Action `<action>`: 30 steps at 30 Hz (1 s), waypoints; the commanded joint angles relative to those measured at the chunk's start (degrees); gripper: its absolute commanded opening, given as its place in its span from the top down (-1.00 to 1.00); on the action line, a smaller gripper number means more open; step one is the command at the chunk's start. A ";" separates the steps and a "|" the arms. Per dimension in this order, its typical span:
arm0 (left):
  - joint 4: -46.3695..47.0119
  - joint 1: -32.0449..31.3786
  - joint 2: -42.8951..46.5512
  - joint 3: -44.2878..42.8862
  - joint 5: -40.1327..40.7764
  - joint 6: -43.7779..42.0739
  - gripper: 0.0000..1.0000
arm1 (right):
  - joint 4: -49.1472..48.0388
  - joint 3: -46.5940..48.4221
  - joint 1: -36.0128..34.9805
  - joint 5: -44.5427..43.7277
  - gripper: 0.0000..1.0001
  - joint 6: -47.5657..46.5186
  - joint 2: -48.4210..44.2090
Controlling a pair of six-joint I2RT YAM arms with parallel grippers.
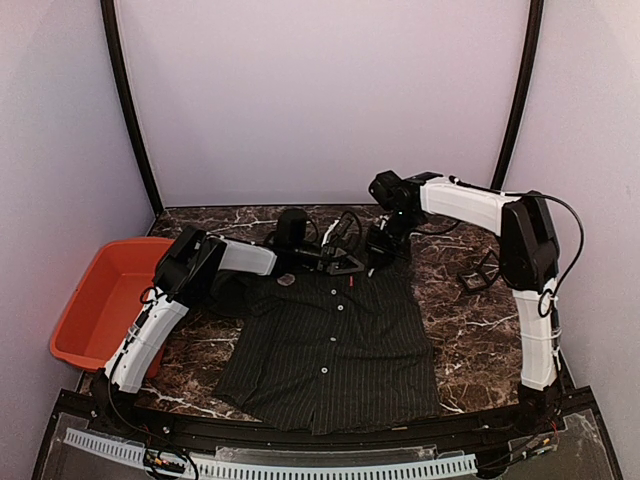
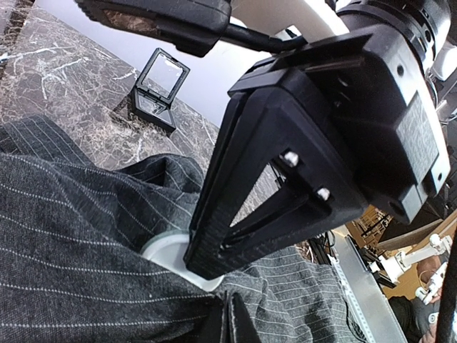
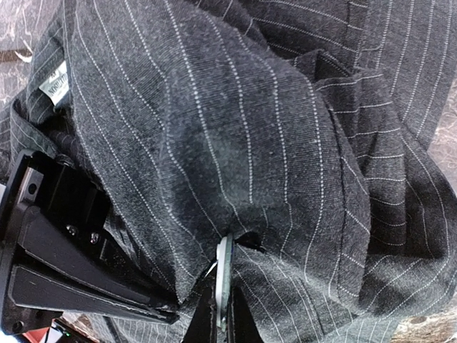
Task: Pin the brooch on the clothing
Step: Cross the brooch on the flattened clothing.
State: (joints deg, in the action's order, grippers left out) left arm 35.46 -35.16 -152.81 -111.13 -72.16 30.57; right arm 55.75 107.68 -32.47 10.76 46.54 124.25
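Observation:
The clothing (image 1: 330, 350), a dark pinstriped shirt with white buttons, lies flat on the marble table (image 1: 460, 340), collar toward the back. Both grippers meet at its collar end. In the left wrist view my left gripper (image 2: 230, 318) is shut on a raised fold of the clothing (image 2: 71, 214). My right gripper (image 2: 208, 263) stands just above it, shut on the brooch (image 2: 166, 254), a white round disc. In the right wrist view the brooch (image 3: 223, 275) shows edge-on between my right gripper's (image 3: 223, 321) jaws, pressed against the bunched clothing (image 3: 235, 121). The cloth hides its pin.
An orange-red bin (image 1: 105, 300) sits at the table's left edge beside the left arm. A small open black box (image 1: 478, 272) stands on the marble right of the shirt, also seen in the left wrist view (image 2: 158, 89). The cables and black block (image 1: 292, 225) behind the collar are parts of my left arm.

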 commanded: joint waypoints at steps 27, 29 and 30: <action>-1.61 0.42 4.56 3.31 -0.77 -3.33 0.99 | -4.88 -7.22 -1.52 7.53 1.00 -8.09 -5.35; -1.84 0.43 4.53 3.31 -0.45 -3.48 0.99 | -4.71 -7.15 -1.78 7.82 1.00 -8.58 -5.38; -1.87 0.44 4.47 3.34 -0.27 -3.49 0.98 | -4.64 -7.25 -1.92 7.91 1.00 -8.84 -5.43</action>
State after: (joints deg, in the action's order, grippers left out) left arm 34.13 -34.98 -152.75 -108.68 -72.20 28.25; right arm 51.79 100.77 -33.10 16.97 39.40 120.18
